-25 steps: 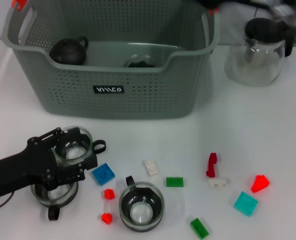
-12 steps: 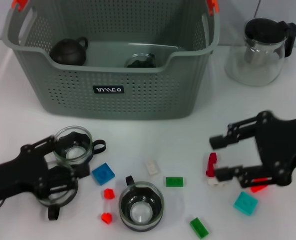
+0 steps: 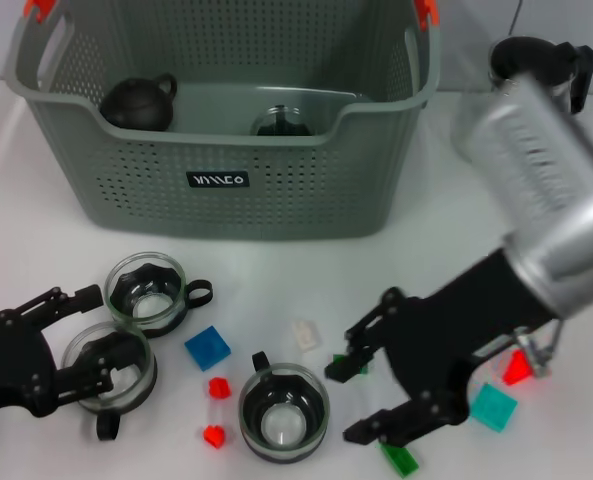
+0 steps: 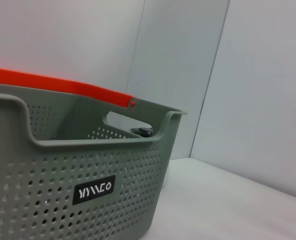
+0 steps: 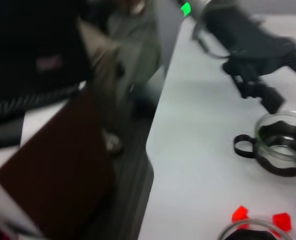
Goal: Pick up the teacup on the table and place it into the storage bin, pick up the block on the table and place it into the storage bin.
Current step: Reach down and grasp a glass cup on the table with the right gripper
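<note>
Head view: open right hand [image 3: 368, 385] above green blocks [image 3: 350, 365]; open left hand [image 3: 94, 336] above teacup [image 3: 107, 366].

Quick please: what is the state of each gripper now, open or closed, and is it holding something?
Left gripper: open, above the front-left glass teacup, not closed on it.
Right gripper: open, holding nothing, above the green blocks.

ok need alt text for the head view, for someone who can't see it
Two black grippers work low over a white table: the left gripper open above a glass teacup, the right gripper open over a green block amid scattered blocks. Two more teacups sit in front. Behind, a grey-green storage bin holds a dark teapot; a glass pitcher stands beside it.
</note>
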You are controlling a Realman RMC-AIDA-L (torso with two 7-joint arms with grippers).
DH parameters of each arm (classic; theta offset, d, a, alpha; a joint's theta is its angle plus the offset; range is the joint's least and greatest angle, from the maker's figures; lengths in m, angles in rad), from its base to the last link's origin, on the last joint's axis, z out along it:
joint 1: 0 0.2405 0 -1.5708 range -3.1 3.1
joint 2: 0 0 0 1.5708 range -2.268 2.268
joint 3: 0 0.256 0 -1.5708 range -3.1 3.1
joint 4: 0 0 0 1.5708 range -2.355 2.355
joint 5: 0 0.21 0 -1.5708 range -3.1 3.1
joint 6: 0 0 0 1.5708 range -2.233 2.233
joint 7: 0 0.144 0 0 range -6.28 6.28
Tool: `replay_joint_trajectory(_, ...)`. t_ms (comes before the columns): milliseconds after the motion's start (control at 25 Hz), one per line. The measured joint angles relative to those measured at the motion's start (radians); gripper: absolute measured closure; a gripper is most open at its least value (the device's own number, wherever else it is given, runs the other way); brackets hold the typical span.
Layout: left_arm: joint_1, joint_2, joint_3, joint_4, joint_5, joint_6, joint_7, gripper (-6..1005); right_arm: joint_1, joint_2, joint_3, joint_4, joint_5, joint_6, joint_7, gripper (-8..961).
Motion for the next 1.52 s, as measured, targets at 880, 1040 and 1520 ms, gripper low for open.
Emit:
replay_joint_trajectory(880, -0.015, -0.003, 0.002, -0.012, -0.008, -0.009, 0.0, 128, 0.139, 0.017, -0.513, 0.044, -0.159, 0.345, 0.073, 417)
replay_joint_trajectory(1040, -0.016, -0.003, 0.002, -0.012, -0.007, -0.01, 0.0, 128, 0.13, 0.017, -0.536, 0.054, -0.16, 0.377, 0.072, 422)
replay_joint_trajectory(1520, -0.017, -0.003, 0.0, -0.012, -0.006, -0.01, 0.0, 128, 0.13, 0.016, -0.638, 0.117, -0.161, 0.5, 0.078, 422)
